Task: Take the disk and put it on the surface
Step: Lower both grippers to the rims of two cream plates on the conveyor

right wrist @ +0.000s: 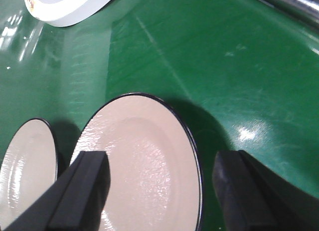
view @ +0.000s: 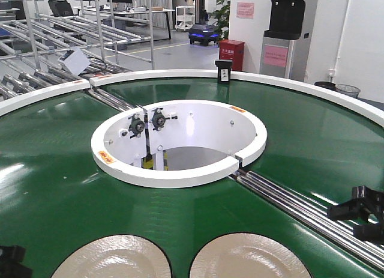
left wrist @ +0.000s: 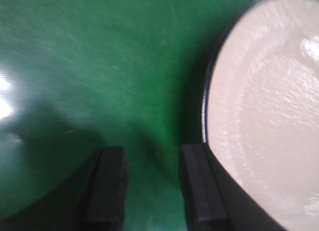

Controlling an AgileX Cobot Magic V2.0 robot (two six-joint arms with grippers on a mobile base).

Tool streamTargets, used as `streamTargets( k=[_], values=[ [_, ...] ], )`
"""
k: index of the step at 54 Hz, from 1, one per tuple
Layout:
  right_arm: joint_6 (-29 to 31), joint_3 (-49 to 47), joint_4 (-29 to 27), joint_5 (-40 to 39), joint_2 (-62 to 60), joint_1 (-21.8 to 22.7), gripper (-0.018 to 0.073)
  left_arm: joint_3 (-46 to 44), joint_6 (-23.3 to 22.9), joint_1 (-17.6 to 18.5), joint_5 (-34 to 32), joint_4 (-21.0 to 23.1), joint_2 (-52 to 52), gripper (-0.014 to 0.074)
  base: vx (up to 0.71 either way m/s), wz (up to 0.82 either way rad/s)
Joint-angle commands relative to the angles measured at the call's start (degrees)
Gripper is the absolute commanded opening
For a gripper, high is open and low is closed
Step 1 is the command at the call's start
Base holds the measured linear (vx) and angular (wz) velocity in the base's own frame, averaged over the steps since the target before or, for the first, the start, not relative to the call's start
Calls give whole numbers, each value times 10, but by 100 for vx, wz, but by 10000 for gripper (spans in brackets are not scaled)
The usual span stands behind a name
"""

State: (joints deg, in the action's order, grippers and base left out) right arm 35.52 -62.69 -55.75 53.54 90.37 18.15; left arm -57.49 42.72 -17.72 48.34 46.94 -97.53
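Disk [right wrist: 144,161] cream, glossy, black-rimmed

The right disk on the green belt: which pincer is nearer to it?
Right. The right pincer, open, points at the right disk from its right side. The left pincer is at the left disk's outer edge, with that whole disk between.

Green conveyor belt [view: 60,188] circling white ring [view: 180,177]; steel rollers [view: 291,201]; red cabinet [view: 231,53] behind.

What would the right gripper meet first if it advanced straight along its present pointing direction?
Probably the cream round plate with a dark rim, lying ahead between the fingers of the open right gripper; depth is unclear.
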Motion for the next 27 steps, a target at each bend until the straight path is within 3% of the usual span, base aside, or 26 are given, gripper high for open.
streamTargets(
  k=[1,6,10,27],
  values=[
    [19,-18,-31,-4,-20,4,494,-20,70,4,27,109,-11,387,0,0],
    [22,-18,-33,-10,-18,4,494,-20,127,4,50,165,-35,387,0,0],
    [22,-18,-33,-13,-13,4,494,-20,147,7,62,188,-48,387,0,0],
    [22,-20,-39,-13,16,2,494,-20,174,71,49,214,-90,387,0,0]
  ],
)
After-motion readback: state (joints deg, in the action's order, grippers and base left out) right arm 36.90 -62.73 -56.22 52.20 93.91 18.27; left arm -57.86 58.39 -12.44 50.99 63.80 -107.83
